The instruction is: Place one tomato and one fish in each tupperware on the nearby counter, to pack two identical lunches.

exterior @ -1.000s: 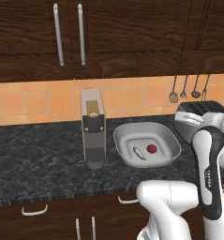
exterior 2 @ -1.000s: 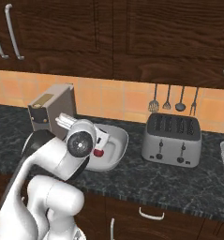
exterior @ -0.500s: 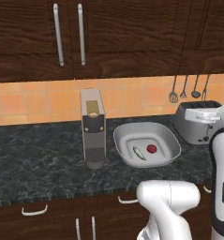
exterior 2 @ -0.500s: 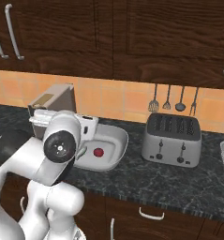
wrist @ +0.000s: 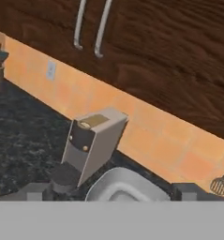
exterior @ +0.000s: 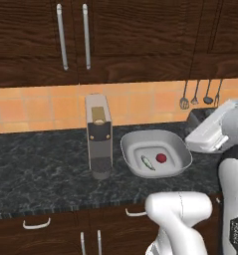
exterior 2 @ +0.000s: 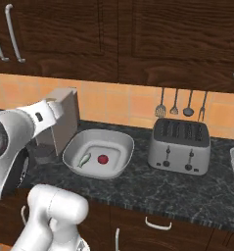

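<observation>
Since one tomato [exterior: 161,158] and one fish [exterior: 147,163] are sitting in the grey bowl [exterior: 182,152] on the counter [exterior: 36,169], that lunch is looking done, with a second presumably left. The gripper [wrist: 113,191] is hovering above, but I can't tell how open its jaws are.

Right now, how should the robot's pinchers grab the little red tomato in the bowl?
Probably from straight above. The tomato is small and round and sits low on the floor of the grey bowl, whose raised walls block a sideways reach. Pinch it across its middle, fingers kept off the fish lying close beside it, on the coffee machine side.
</observation>
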